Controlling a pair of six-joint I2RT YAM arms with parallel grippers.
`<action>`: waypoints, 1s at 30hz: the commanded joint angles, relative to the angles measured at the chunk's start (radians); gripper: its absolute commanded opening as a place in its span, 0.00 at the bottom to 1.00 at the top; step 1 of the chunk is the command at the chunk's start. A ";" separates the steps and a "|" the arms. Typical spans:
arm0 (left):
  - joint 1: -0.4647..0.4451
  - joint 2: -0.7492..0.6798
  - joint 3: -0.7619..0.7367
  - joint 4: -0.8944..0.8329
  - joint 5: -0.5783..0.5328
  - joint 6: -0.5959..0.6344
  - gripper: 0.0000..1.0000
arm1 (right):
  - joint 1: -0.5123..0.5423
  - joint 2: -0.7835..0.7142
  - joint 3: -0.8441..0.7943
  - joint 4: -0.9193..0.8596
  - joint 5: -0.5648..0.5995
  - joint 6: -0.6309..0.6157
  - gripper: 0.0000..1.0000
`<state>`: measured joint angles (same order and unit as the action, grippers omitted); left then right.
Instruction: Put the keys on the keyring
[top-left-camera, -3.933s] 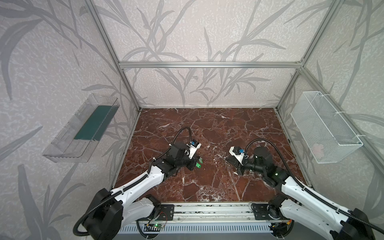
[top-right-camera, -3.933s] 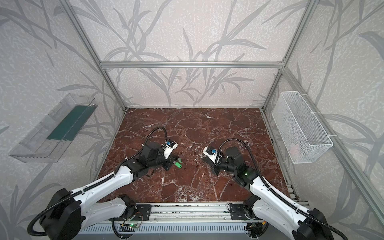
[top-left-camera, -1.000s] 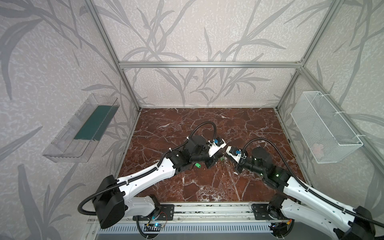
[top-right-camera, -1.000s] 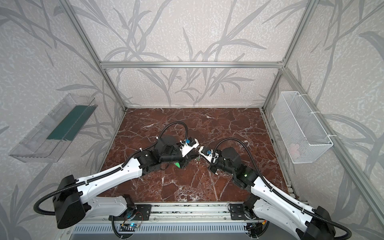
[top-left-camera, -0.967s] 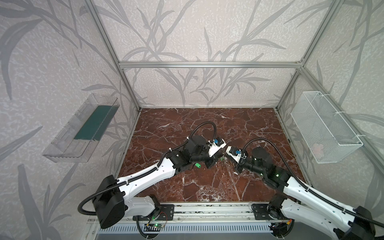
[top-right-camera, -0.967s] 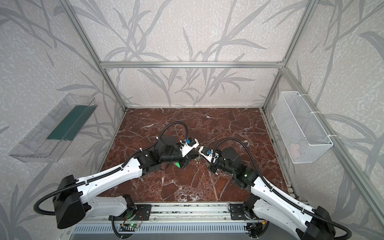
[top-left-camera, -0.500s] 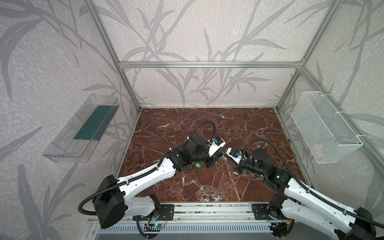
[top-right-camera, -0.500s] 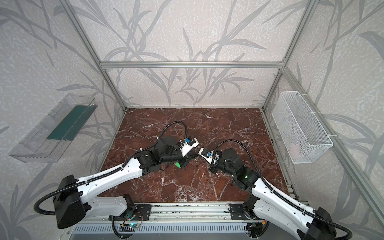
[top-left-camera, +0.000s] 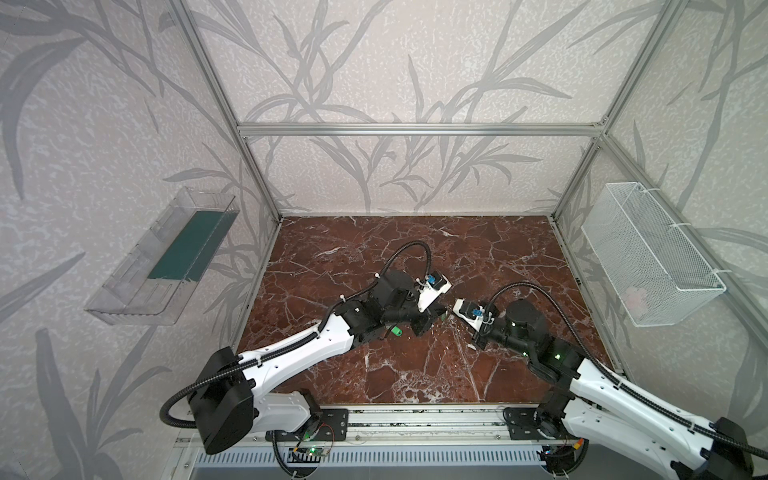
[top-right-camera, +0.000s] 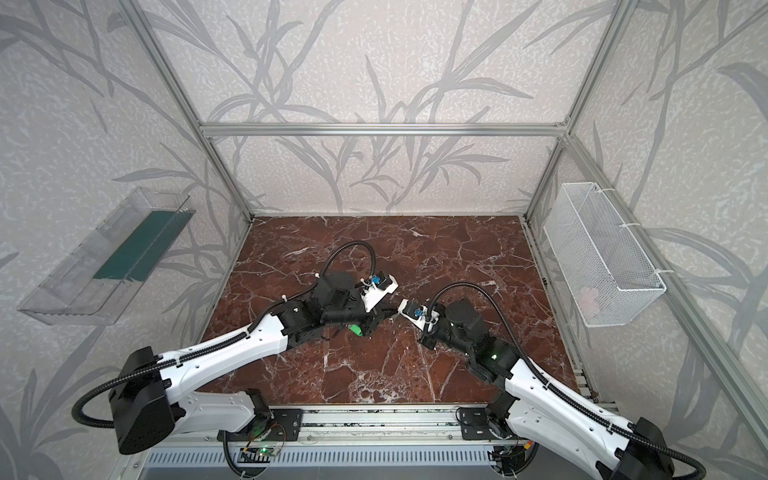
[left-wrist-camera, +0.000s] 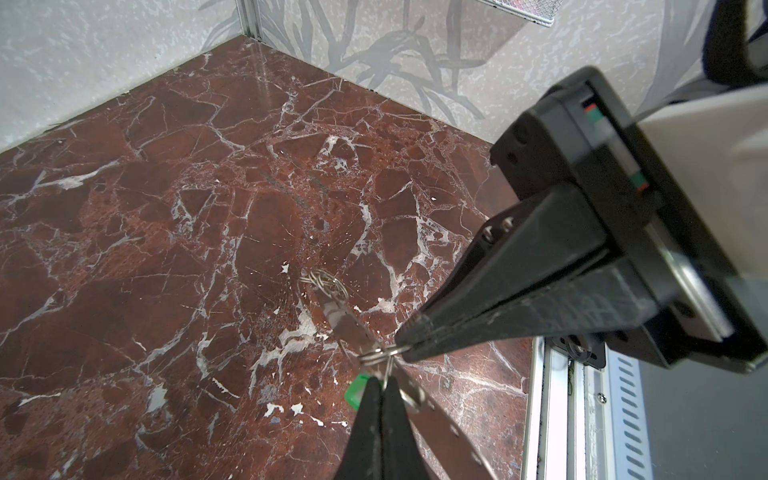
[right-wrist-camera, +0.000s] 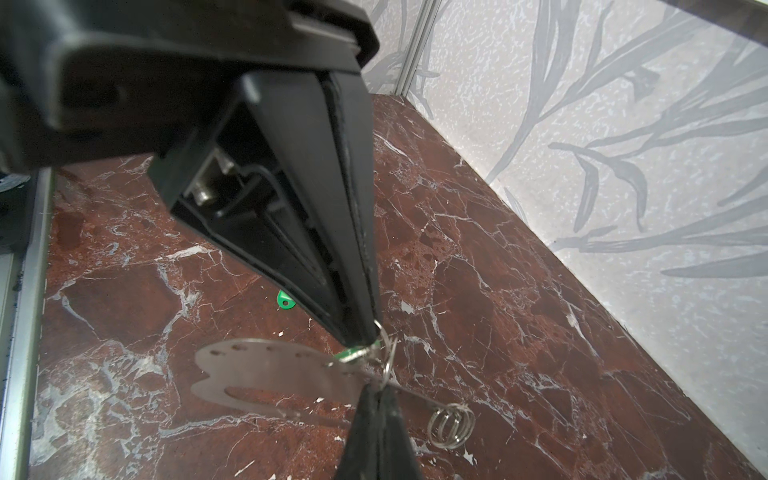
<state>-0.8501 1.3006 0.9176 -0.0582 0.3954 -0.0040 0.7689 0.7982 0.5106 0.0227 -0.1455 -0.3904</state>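
Visibly, two green keys (right-wrist-camera: 286, 300) (right-wrist-camera: 351, 354), one grey keyring (right-wrist-camera: 266, 374), two grippers.

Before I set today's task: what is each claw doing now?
Left claw: closed, holding a key.
Right claw: closed, holding the keyring.

Both top views look down from high; wrist cameras sit close above the marble floor (left-wrist-camera: 166, 249).

Even, diffuse bright light, soft faint shadows under the arms in both top views. Top views sharp, wide-angle bending of frame posts toward edges. Mild sheen on the marble counter (top-left-camera: 490, 257). Wrist views: near black end effector bodies soft and out of focus, upper right in the left wrist view; counter (left-wrist-camera: 166, 208) crisp.
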 joint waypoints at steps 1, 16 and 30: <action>0.014 0.013 0.020 0.020 -0.021 -0.016 0.00 | 0.017 -0.033 -0.011 0.057 -0.019 -0.020 0.00; 0.032 -0.024 -0.014 0.038 -0.022 -0.038 0.00 | 0.017 -0.076 -0.063 0.112 -0.035 -0.056 0.00; 0.036 -0.019 -0.033 0.056 0.078 -0.036 0.00 | 0.017 -0.100 -0.118 0.263 -0.053 -0.035 0.00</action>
<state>-0.8261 1.2861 0.8974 -0.0319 0.4454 -0.0376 0.7734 0.7151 0.4030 0.1829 -0.1658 -0.4416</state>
